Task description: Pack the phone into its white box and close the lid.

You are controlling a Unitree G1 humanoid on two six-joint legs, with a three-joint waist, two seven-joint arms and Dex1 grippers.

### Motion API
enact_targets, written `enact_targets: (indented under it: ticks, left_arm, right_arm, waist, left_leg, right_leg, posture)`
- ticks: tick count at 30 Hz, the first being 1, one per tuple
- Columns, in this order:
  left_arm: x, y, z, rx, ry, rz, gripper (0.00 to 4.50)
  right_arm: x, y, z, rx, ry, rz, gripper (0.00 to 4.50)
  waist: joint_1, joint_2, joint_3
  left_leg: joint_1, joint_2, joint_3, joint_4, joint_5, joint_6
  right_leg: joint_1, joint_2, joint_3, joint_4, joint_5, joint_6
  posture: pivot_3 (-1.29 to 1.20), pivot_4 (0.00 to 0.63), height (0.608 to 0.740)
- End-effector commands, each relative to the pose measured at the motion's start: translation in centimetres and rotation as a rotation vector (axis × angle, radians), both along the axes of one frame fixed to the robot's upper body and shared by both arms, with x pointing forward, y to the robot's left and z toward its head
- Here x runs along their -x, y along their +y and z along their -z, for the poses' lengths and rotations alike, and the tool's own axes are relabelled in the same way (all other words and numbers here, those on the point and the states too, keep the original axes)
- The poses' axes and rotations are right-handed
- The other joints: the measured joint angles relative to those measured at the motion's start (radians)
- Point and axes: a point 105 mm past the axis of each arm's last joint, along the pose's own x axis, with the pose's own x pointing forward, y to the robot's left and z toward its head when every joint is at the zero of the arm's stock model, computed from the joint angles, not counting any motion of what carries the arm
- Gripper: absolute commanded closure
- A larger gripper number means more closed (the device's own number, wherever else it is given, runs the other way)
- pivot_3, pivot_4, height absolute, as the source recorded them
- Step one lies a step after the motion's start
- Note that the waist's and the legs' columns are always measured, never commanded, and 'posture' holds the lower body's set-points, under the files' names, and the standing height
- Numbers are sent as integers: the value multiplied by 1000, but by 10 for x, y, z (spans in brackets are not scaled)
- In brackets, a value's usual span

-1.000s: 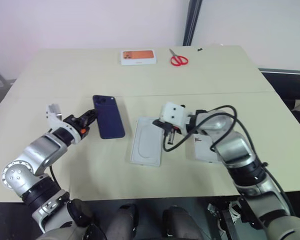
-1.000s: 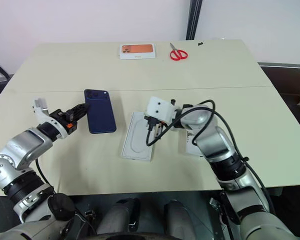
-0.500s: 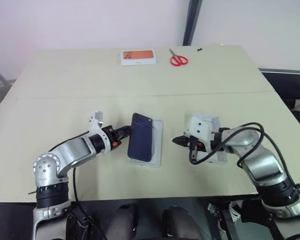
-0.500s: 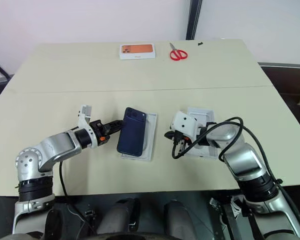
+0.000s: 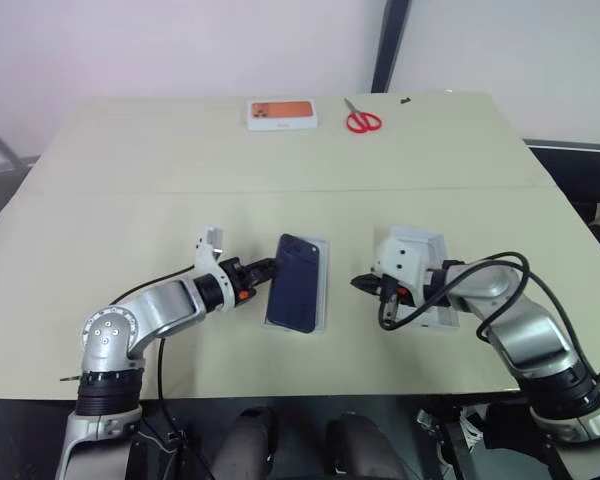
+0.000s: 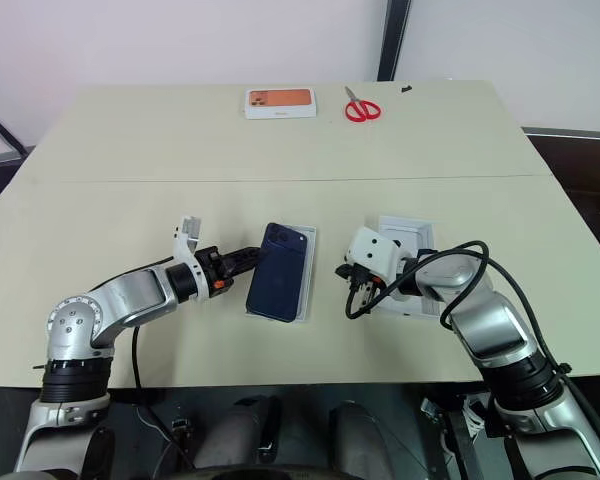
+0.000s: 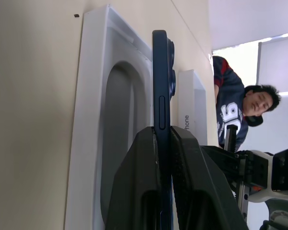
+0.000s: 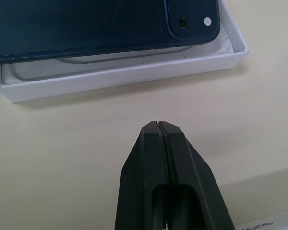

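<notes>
The slim dark navy-blue phone (image 5: 293,283) with glossy back and a small raised camera cluster at its far corner sits tilted over the shallow white cardboard box (image 5: 320,290), near table centre; its 9 o'clock long edge is raised while the 3 o'clock edge is down at the tray. The left wrist view shows the tray's grey inner floor with a rounded oval recess. The left gripper (image 5: 264,268), at the phone's 9 o'clock, has its two black fingers (image 7: 141,191) clamped on the phone's raised edge, one on each face. The right gripper (image 5: 357,284), at the phone's 3 o'clock, hangs over bare table just beside the tray, fingers pressed together on nothing. The white lid (image 5: 442,313) lies beneath the right arm. At the table's 12 o'clock edge lie a small white box with an orange picture (image 5: 281,113) and red-handled scissors (image 5: 361,120).
</notes>
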Motion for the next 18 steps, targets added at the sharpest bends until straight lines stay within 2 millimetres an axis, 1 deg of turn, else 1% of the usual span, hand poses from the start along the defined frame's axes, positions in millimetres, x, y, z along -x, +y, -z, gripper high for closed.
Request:
enact_targets:
  ticks: [1,2,4,11,14,15,16,18]
  left_arm:
    - [1,-1,-13,5,-64,10,2290]
    - [1,-1,-13,4,-67,9,1906]
    - [1,1,-15,7,-75,5,981]
    - [1,14,-24,4,-119,-32,981]
    - [-1,27,-34,-52,-192,-55,981]
    - [-1,32,-37,-103,-238,-56,981]
    - [1,38,-36,-198,-297,-41,981]
    - [8,44,-30,-351,-376,19,981]
  right_arm:
    - [1,8,-11,-10,-49,-41,4500]
    - [1,8,-12,-10,-49,-42,4500]
    - [1,9,-12,-10,-50,-43,4500]
    - [-3,10,-16,-10,-69,-43,4500]
    - [-2,13,-25,-43,-82,-60,4500]
    - [1,16,-28,-61,-76,-84,4500]
    - [8,22,-30,-80,-60,-127,4500]
    - [23,32,-31,-112,-11,-214,4500]
  waist:
    - [0,0,0]
    - [0,0,0]
    - [0,0,0]
    - [0,0,0]
    - [-1,0,0]
    - [-1,0,0]
    - [-2,0,0]
    - [-8,1,0]
  left_leg:
    - [0,0,0,0,0,0]
    - [0,0,0,0,0,0]
    - [0,0,0,0,0,0]
    - [0,0,0,0,0,0]
    - [0,0,0,0,0,0]
    - [0,0,0,0,0,0]
    - [0,0,0,0,0,0]
    - [0,0,0,-2,0,0]
  right_leg:
    - [0,0,0,0,0,0]
    - [0,0,0,0,0,0]
    - [0,0,0,0,0,0]
    - [0,0,0,0,0,0]
    - [0,0,0,0,0,0]
    - [0,0,0,0,0,0]
    - [0,0,0,0,0,0]
    - [-1,0,0,0,0,0]
  posture:
    - [0,150,740]
    - [0,150,740]
    - [0,150,740]
    - [0,150,740]
    - [0,150,740]
    - [0,150,740]
    - [0,150,740]
    - [0,150,740]
